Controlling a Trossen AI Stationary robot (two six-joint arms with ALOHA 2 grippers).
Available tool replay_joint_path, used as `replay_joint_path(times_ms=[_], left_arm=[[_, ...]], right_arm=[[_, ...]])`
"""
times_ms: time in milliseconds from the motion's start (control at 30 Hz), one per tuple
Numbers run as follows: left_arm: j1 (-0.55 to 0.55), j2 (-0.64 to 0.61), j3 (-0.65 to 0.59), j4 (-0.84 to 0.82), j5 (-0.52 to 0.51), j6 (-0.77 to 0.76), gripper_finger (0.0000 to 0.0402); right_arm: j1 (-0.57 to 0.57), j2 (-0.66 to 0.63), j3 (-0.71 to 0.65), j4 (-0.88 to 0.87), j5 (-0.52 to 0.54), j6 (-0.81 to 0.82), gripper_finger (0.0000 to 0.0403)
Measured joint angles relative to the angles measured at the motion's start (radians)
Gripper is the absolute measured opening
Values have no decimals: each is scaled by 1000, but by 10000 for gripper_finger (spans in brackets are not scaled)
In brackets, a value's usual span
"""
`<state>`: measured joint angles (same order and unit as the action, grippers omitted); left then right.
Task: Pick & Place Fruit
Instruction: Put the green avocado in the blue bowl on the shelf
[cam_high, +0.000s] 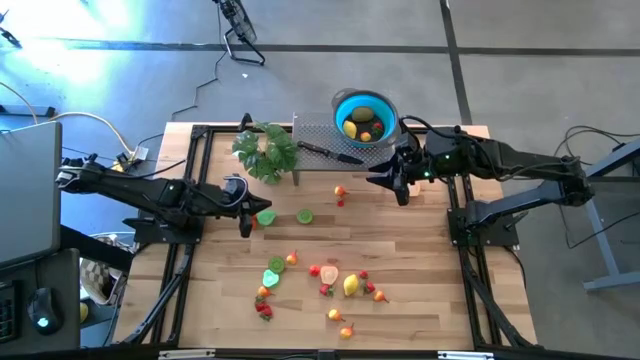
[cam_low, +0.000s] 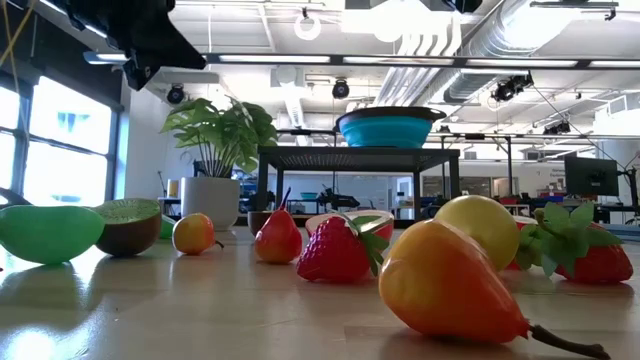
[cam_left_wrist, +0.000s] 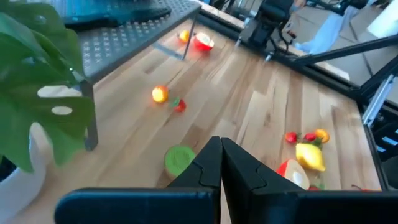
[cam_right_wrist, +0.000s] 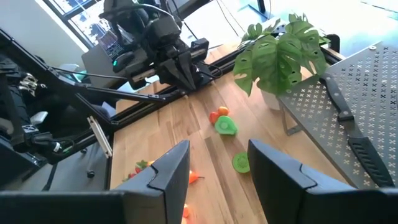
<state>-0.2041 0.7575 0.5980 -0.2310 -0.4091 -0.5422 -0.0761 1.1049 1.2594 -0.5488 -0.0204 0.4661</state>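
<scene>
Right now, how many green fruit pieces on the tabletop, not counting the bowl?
4 green pieces. One lies beside the left gripper, one is nearer the table's middle, and two sit close together in the scattered fruit. The arms may hide more.

Bright, even light overall; high view has strong blue-white glare on the floor past the table's far-left corner, shadows on the table soft and short. Low view: ceiling lights and left windows blown out, nearest orange-red fruit soft, tabletop reflective. Left wrist view is slightly blurred, its fingers dark and featureless.
</scene>
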Motion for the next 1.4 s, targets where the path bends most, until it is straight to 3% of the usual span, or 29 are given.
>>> replay_joint_path(times_ms=[167, 367, 567, 933, 1100, 1400], left_arm=[[-68, 30, 0, 1, -9, -50, 0], [-180, 86, 0, 0, -148, -66, 0], [-183, 92, 0, -4, -98, -31, 0], [-183, 92, 0, -35, -126, 30, 6], [-182, 92, 0, -107, -159, -45, 58], [-182, 92, 0, -289, -162, -218, 214]], right_arm=[[0, 0, 0, 4, 0, 0, 155], [0, 0, 0, 5, 2, 0, 155], [0, 0, 0, 6, 52, -1, 155], [0, 0, 0, 7, 64, 7, 155], [0, 0, 0, 7, 64, 9, 155], [0, 0, 0, 6, 65, 8, 155]])
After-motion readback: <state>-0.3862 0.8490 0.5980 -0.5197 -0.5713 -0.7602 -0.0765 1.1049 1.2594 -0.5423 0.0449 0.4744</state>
